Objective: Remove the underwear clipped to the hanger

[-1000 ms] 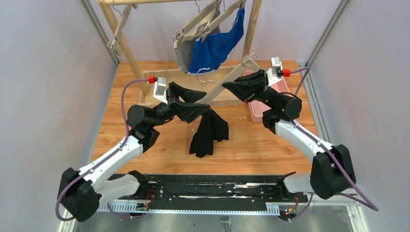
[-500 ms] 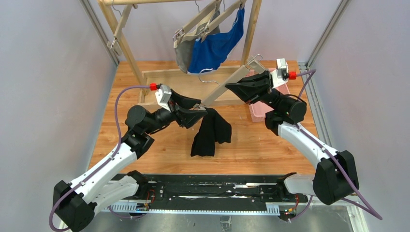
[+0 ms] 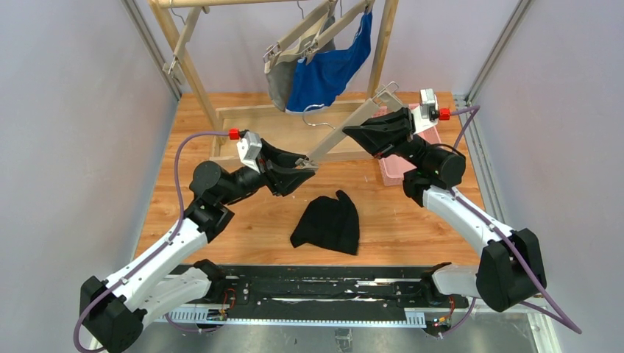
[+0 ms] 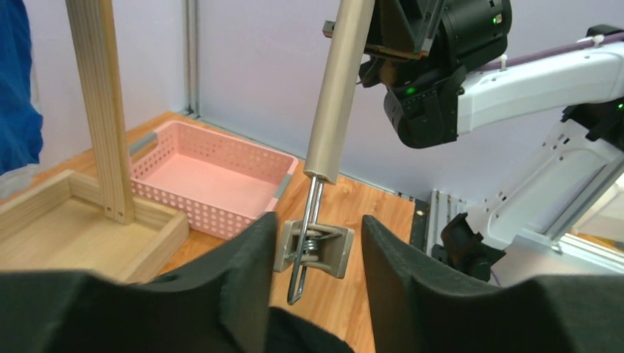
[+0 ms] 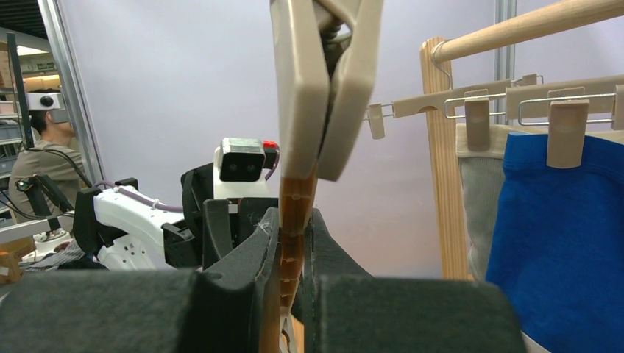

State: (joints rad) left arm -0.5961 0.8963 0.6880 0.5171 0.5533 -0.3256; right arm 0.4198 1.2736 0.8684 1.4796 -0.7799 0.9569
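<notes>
The black briefs [image 3: 327,224] had dropped from the lower clip [image 4: 313,248] of the hanger [image 3: 340,131], where they hung half a second before. They lay in a loose heap on the tabletop [image 3: 221,220], below and just right of the left tool [image 3: 302,163]. That tool's fingers [image 4: 243,279] had parted and flanked the bare clip. Over the full second, the right tool [image 3: 355,132] had raised its end of the hanger slightly.

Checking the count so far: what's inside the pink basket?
The pink basket shows only bare floor in the left wrist view; its near wall hides a strip. Overhead, the right arm covers most of it.
</notes>
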